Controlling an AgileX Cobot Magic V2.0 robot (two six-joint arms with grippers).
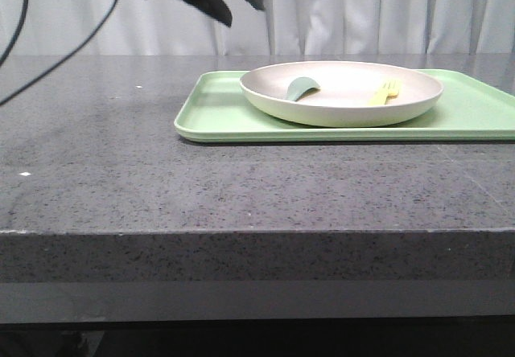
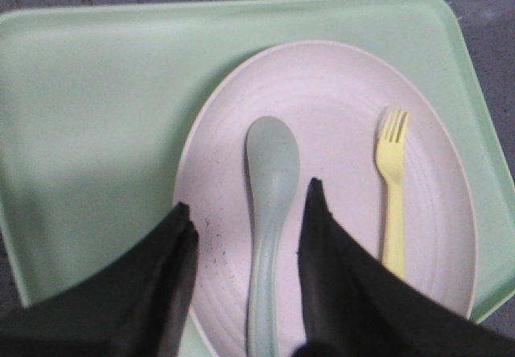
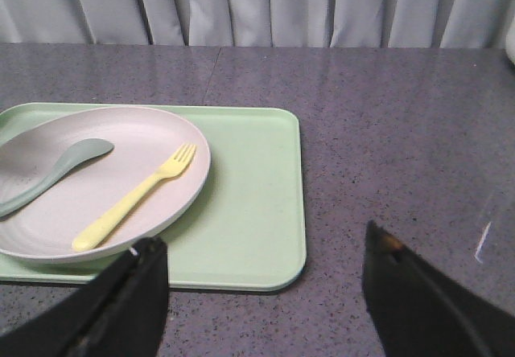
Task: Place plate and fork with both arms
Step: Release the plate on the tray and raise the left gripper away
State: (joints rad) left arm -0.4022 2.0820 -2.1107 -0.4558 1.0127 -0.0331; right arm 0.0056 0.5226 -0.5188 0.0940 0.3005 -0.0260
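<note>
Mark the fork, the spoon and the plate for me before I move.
fork [image 3: 133, 200], right wrist view, middle of its handle.
spoon [image 2: 272, 157], left wrist view, on its bowl.
plate [image 1: 346, 114], front view, on its near outer wall.

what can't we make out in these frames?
- Grey-green spoon: handle end cut off by the left wrist view's edge; the cream round plate's rim hides most of it in front view.
- Pale-yellow plastic fork: handle hidden by that rim in front view.
- Right hand: absent from front view.
- Light-green rectangular tray: cropped there.
</note>
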